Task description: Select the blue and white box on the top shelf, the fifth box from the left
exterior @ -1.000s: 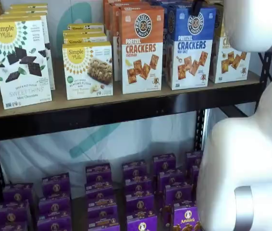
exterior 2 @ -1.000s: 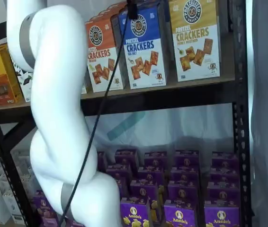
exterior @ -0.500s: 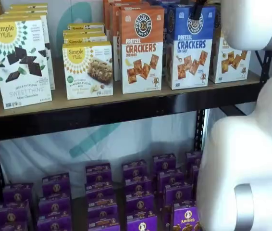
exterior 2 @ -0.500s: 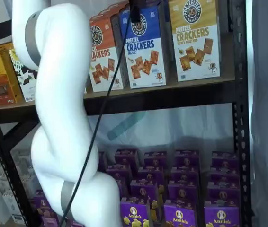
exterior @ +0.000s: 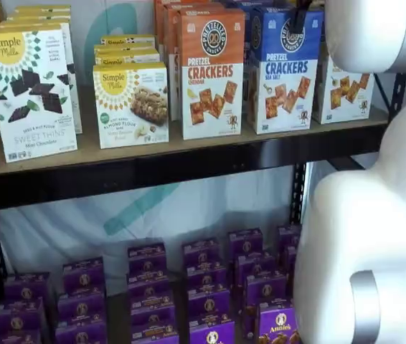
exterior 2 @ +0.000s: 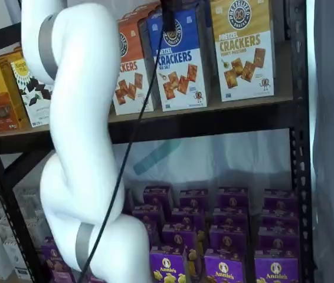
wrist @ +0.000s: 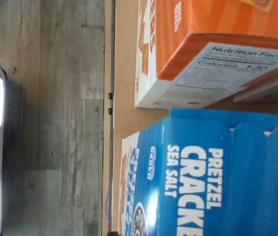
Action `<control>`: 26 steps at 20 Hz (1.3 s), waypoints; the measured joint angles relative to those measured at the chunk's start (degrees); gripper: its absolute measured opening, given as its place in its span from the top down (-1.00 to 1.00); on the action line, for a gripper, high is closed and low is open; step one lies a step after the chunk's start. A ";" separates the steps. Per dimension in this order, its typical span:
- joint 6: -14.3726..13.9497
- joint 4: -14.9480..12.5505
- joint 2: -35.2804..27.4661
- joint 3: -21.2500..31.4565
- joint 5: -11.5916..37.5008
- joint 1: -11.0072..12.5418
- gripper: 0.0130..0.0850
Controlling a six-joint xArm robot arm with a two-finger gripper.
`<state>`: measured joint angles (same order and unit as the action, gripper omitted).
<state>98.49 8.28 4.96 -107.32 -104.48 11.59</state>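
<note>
top shelf [exterior: 189,147], blue and white box [exterior: 283,72] under hand [exterior 2: 169,20], grip state unclear

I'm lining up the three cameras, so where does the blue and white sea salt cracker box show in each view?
Wrist view: the blue and white box is at the lower right, seen from above, close up.
Shelf view: it stands on the top shelf, right of centre.
Shelf view: upper middle, partly behind the cable.
Shared landmark: the orange cheddar box beside it, in all three views.
</note>
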 joint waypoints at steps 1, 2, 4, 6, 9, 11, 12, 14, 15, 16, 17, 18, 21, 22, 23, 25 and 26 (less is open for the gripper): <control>-0.08 -0.55 0.15 0.34 0.14 -0.31 -1.00; -0.18 -1.00 0.17 0.50 0.12 -0.59 -1.00; -0.47 -1.62 0.20 0.86 0.12 -1.14 -1.00; -0.85 -2.08 0.17 1.11 0.05 -1.71 -1.00; -1.40 -2.96 0.48 2.16 0.74 -2.63 -1.00; -1.72 -3.50 0.84 3.11 1.47 -3.18 -1.00; -1.84 -3.63 0.97 3.47 1.73 -3.35 -1.00; -2.05 -3.67 1.25 4.23 2.34 -3.59 -1.00; -2.12 -3.64 1.42 4.61 2.68 -3.66 -1.00; -2.18 -3.63 1.52 4.85 2.88 -3.72 -1.00; -2.23 -3.63 1.58 5.02 3.02 -3.78 -1.00; -2.26 -3.63 1.61 5.13 3.11 -3.82 -1.00; -2.40 -3.64 1.72 5.43 3.42 -3.97 -0.67; -2.44 -3.67 1.76 5.48 3.51 -4.02 -0.67; -2.49 -3.70 1.77 5.51 3.56 -4.08 -0.56; -2.52 -3.89 1.76 5.50 3.51 -4.18 -0.56; -2.52 -3.91 1.80 5.57 3.56 -4.19 -0.56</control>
<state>95.96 4.37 6.76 -101.75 -100.92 7.40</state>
